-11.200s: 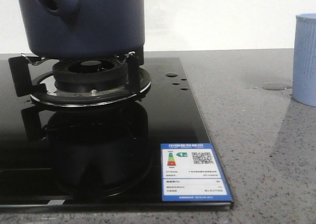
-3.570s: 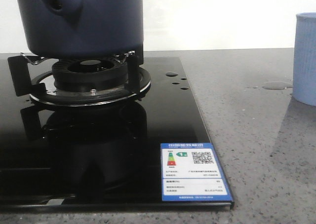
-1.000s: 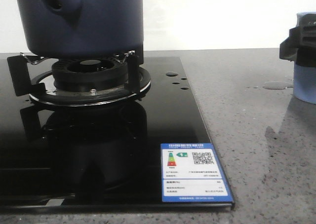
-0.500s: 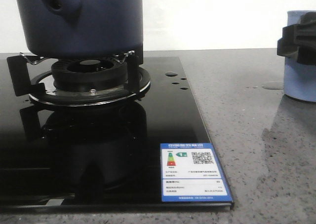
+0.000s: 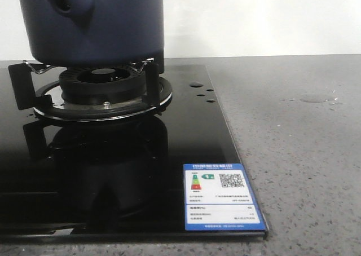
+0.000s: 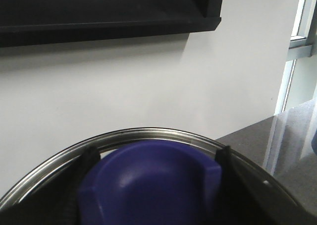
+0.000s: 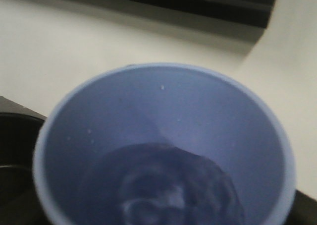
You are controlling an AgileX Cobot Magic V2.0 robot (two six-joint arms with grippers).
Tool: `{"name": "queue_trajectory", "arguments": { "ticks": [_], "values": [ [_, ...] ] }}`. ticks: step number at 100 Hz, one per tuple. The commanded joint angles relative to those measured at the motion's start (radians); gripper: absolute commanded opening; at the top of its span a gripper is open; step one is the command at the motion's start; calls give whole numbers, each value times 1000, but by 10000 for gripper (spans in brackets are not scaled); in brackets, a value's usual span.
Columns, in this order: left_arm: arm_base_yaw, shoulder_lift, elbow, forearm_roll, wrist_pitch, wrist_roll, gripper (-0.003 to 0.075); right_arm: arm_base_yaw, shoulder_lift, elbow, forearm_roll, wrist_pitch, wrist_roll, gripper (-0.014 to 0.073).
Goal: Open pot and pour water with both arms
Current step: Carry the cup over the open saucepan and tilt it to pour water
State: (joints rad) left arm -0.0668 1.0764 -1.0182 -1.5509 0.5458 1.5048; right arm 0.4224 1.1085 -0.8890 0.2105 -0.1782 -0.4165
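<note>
While the pot sits above a gas burner, only wrist views show lid knob and cup; jaw states unclear.

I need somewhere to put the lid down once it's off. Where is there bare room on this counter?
The grey speckled countertop right of the black glass hob lies bare, save a small water puddle near its far edge. The hob's front glass is bordered by a blue energy label. The gas burner under the dark navy-blue pot is crowded.
</note>
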Motion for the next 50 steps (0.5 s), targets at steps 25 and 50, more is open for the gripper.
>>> {"name": "queue_trajectory", "arguments": {
  "ticks": [25, 50],
  "values": [
    [2, -55, -36, -82, -4, -9, 253, 82, 201, -429, -122, 272, -3, 213],
    [2, -65, -36, -81, -4, -9, 253, 153, 365, -648, -225, 397, -10, 213]
  ]
}}
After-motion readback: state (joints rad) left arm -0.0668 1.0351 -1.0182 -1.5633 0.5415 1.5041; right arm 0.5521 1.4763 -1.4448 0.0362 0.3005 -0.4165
